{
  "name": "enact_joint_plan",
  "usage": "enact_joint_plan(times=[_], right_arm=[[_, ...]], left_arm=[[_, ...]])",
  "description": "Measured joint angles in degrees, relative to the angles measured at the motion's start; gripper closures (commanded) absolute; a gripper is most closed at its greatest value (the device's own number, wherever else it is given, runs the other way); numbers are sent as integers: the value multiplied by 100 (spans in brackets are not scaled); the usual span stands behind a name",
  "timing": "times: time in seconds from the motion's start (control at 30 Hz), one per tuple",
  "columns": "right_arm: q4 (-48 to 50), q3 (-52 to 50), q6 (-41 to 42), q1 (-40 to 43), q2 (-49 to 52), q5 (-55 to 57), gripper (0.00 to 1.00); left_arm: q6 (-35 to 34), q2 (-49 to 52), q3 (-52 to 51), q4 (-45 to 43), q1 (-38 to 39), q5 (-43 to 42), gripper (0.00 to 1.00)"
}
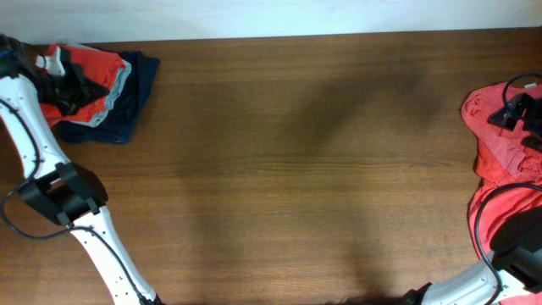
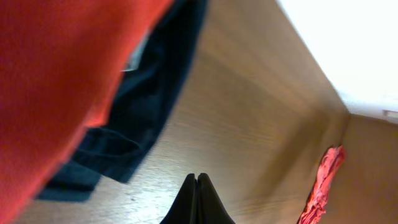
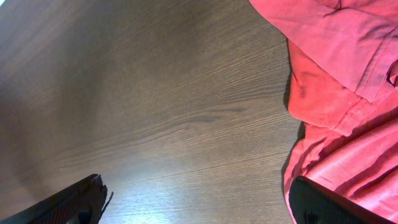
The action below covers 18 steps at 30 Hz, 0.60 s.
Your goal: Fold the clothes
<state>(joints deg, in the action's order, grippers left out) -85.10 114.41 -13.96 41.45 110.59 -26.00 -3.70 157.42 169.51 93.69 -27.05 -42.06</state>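
Overhead view: one orange-red shirt (image 1: 95, 66) lies on a stack with a grey-green garment (image 1: 112, 100) and a navy garment (image 1: 135, 102) at the far left corner of the counter (image 1: 288, 169), apparently folded. The left gripper (image 1: 66, 89) hangs over it. The crumpled shirts (image 1: 500, 148), not yet folded, lie at the right edge under the right gripper (image 1: 518, 114).

Left wrist view: left gripper (image 2: 197, 183) pressed together, pinching nothing; pale wall (image 2: 336, 37) beyond bare brown wood.

Right wrist view: right gripper (image 3: 196, 202) spread, empty, beside the crumpled shirts (image 3: 348, 93).
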Motion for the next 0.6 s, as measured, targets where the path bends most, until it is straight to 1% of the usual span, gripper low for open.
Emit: enact_joint_plan(times=[0.23,0.43,0.6], right_arm=[[0,0,2,0,0,0,1],[2,0,2,0,0,2,1],[0,0,2,0,0,2,1]], left_arm=[[186,702,0,72,-13,-9,100],[619,1069,0,144,-107,-476,100],[927,1104,0,157,-157,-745,99]])
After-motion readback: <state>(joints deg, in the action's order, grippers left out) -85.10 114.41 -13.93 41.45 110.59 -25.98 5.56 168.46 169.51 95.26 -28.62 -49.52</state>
